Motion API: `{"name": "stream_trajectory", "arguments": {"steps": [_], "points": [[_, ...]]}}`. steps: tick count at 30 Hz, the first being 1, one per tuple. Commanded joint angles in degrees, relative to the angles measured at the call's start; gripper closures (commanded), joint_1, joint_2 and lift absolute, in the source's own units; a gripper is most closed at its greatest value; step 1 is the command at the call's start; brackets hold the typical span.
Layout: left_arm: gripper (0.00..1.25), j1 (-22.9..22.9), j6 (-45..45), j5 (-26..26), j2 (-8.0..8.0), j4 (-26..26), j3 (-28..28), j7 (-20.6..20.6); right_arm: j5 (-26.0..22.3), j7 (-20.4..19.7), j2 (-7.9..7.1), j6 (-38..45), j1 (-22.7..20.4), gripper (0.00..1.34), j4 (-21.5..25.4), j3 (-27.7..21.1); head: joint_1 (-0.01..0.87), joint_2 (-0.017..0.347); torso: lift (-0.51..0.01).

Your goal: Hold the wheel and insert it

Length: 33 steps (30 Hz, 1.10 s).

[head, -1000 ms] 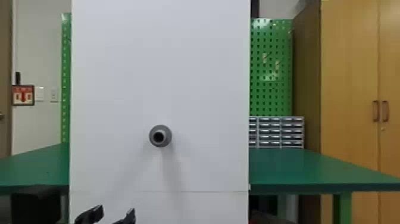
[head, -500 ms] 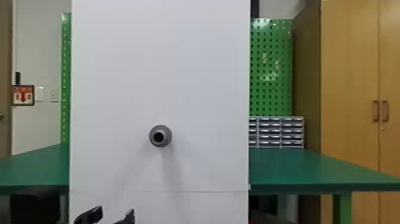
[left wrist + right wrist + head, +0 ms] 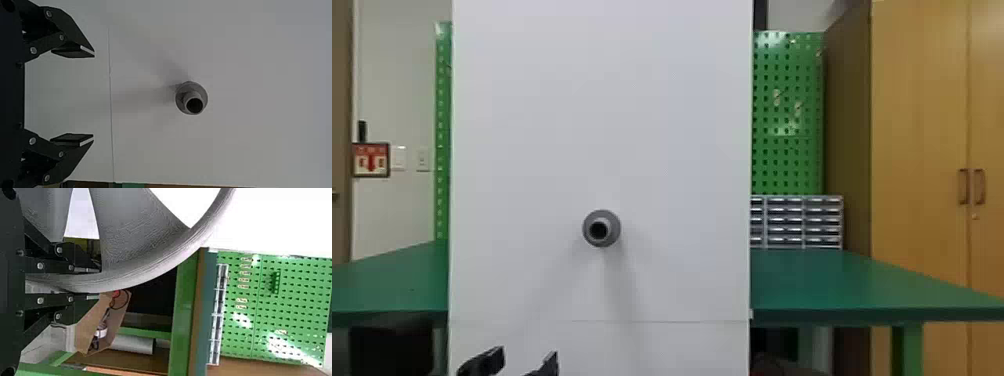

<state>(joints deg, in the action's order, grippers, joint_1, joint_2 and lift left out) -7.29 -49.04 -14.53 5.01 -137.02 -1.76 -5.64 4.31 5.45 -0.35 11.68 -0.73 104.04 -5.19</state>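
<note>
My left gripper (image 3: 529, 361) is low in the head view, in front of the white panel (image 3: 657, 150). A grey hub (image 3: 613, 220) with a dark hole projects from that panel, above and to the right of it. In the left wrist view my left gripper (image 3: 94, 97) stands open with nothing between its fingers, and the hub (image 3: 180, 102) is beyond them. The right wrist view shows the grey wheel (image 3: 137, 276), its rim clamped between the fingers of my right gripper (image 3: 94, 282). Part of the wheel is cut off by that view's edge.
Green tabletop (image 3: 832, 285) extends on both sides behind the panel, with small drawers (image 3: 797, 222) on its right part. A cardboard box (image 3: 103, 325) holding items is below the table in the right wrist view. A wooden cabinet (image 3: 917, 150) stands at the right.
</note>
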Motion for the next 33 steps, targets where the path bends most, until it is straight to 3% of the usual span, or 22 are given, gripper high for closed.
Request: {"name": "stream_trajectory", "arguments": {"steps": [1, 5, 12, 22, 33], "points": [[0.49, 0.0, 0.0, 0.0, 0.00, 0.0, 0.1, 0.1, 0.5, 0.0, -1.14, 7.0, 1.3, 1.21, 5.0, 1.8, 0.000, 0.021, -0.490], [0.49, 0.0, 0.0, 0.0, 0.00, 0.0, 0.1, 0.2, -0.9, 0.0, -2.02, 10.7, 2.1, 1.21, 7.7, 2.7, 0.000, 0.021, -0.490], [0.49, 0.0, 0.0, 0.0, 0.00, 0.0, 0.2, 0.3, -0.9, 0.0, -1.93, 18.2, 4.1, 1.21, 12.5, 3.3, 0.000, 0.021, -0.490], [0.49, -0.2, 0.0, 0.0, 0.00, 0.0, 0.7, 0.5, 0.3, 0.0, -2.29, 31.1, 10.1, 1.21, 18.9, 4.9, 0.000, 0.021, -0.490], [0.49, -0.4, -0.1, 0.6, 0.00, 0.0, 1.5, 1.1, 1.2, -0.1, -2.46, 41.1, 17.5, 1.21, 21.3, 6.7, 0.000, 0.021, -0.490]]}}
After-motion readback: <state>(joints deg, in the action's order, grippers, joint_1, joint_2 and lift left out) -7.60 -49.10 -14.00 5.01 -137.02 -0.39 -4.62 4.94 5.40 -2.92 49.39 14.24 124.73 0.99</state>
